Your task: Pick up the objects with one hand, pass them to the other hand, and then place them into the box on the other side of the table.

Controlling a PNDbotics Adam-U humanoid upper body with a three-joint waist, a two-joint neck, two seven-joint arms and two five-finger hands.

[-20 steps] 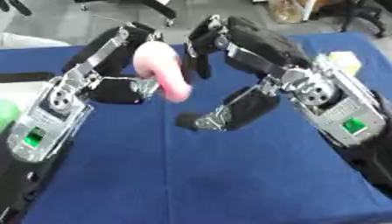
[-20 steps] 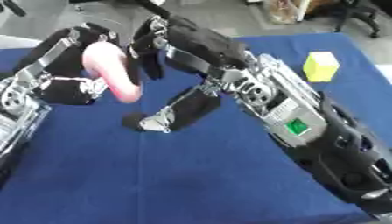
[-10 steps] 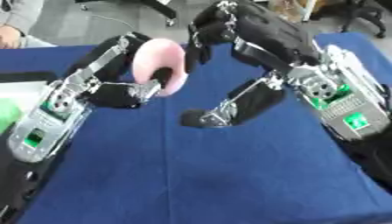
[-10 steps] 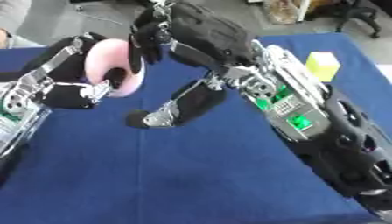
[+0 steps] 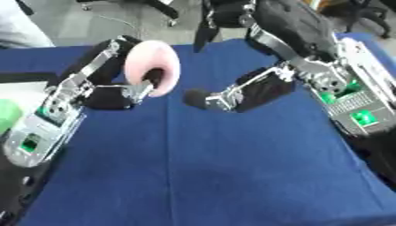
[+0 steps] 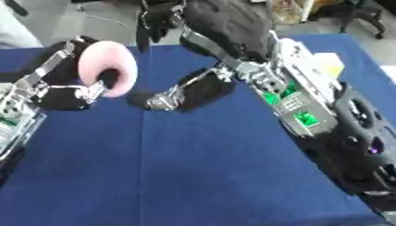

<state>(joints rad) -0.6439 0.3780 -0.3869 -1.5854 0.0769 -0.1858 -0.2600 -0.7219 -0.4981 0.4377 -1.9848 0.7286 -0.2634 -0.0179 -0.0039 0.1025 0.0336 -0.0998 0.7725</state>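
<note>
Left hand [image 5: 116, 95] — fingers [image 5: 153, 77] curled through the pink ring-shaped object [image 5: 152, 66], holding it raised above the blue worktop [image 5: 201, 167], forearm angled up from lower left. Right hand [image 5: 232, 11] — fingers pointing left, relaxed and apart, holding nothing, just right of the object.

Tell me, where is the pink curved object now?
The pink curved object sits upper left in both views, held in the left hand above the blue table.
</note>
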